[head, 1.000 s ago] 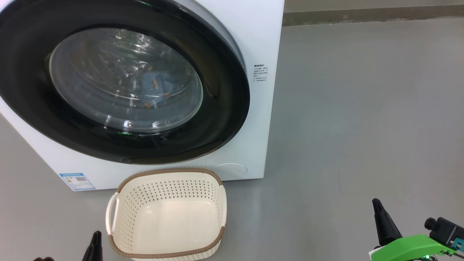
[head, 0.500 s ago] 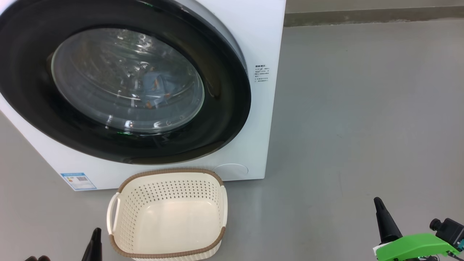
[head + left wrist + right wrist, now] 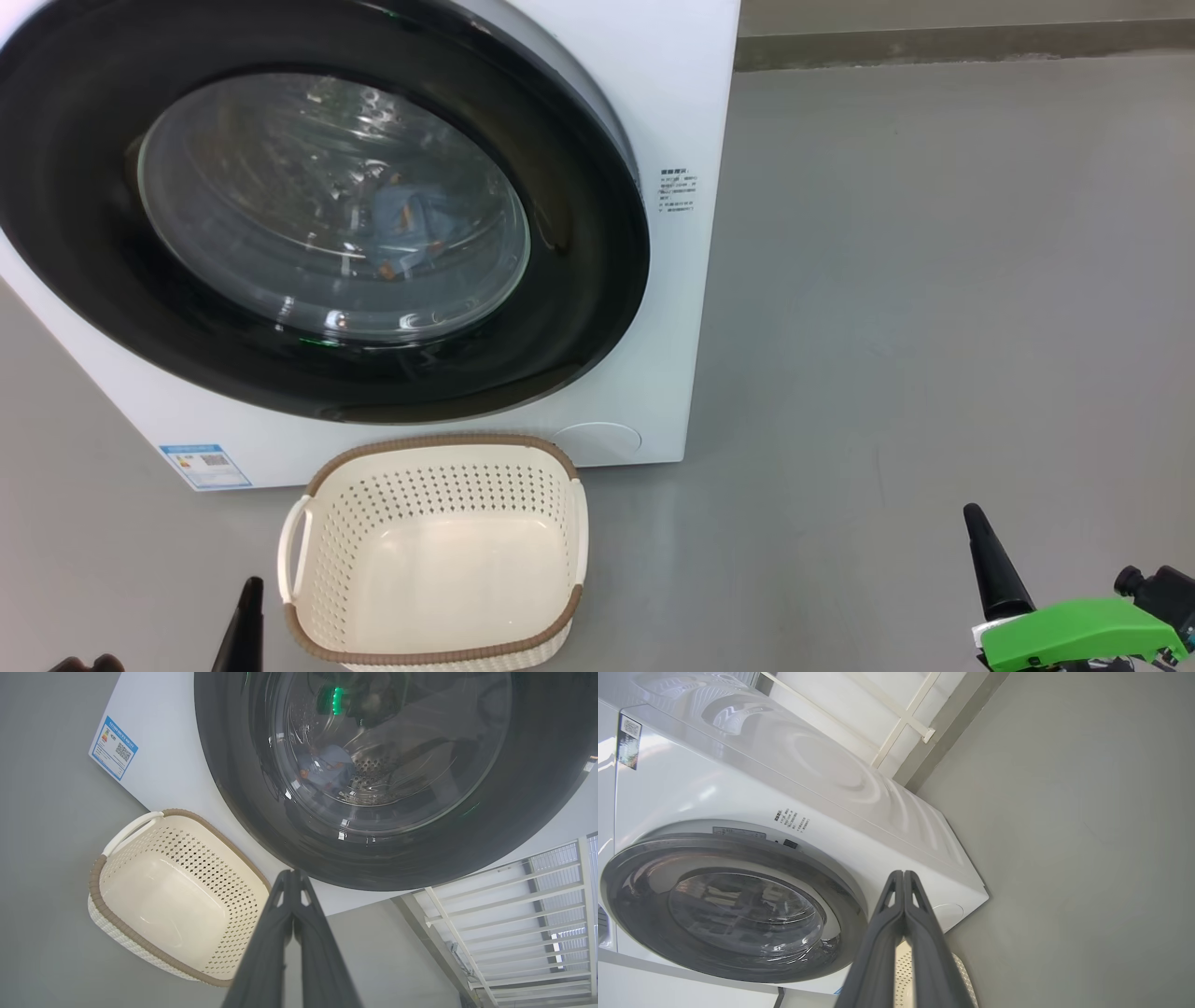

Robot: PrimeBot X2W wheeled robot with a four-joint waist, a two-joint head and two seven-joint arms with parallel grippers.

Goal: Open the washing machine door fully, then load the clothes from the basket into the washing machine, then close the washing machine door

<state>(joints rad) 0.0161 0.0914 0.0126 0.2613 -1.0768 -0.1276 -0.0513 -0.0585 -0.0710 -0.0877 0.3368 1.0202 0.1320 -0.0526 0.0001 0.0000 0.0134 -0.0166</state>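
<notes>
A smooth grey floor (image 3: 934,280) is seen all around. At the back it is met by a dark strip (image 3: 934,42) under a pale wall (image 3: 934,11). White bars (image 3: 585,905) are seen nearby.

The white washing machine (image 3: 695,84) fills the upper left of the head view, and its black-rimmed glass door (image 3: 583,280) is shut. Light blue clothes (image 3: 409,222) show through the glass. The cream perforated basket (image 3: 434,441) stands empty at lower centre, just before the machine.
</notes>
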